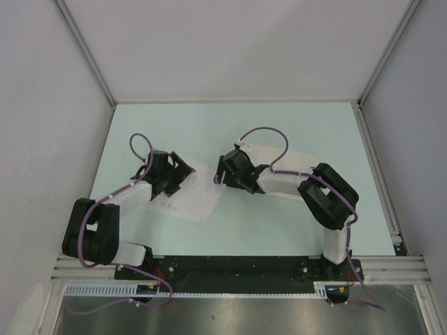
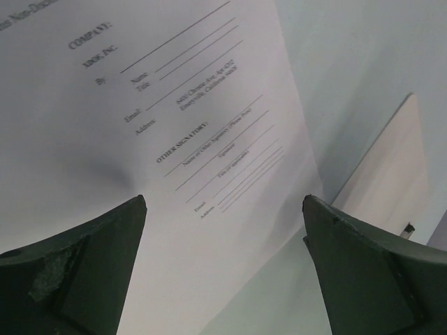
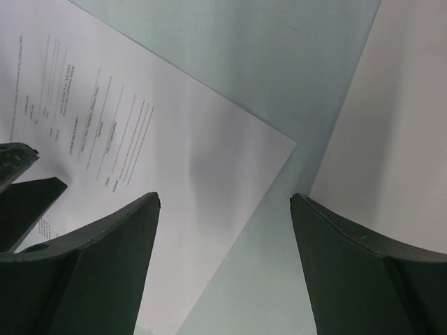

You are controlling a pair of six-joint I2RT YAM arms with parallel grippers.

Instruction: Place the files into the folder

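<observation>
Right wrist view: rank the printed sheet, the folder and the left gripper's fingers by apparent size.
1. printed sheet: fills most of the left half.
2. folder: a band at the right. The frame crops it, so its true size against the sheet is unsure.
3. left gripper's fingers: small dark tips at the left edge.

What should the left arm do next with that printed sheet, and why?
Probably lower the left gripper onto the printed sheet and pinch its edge: the jaws stand open above it, holding nothing, and the sheet lies beside the folder, not in it.
</observation>
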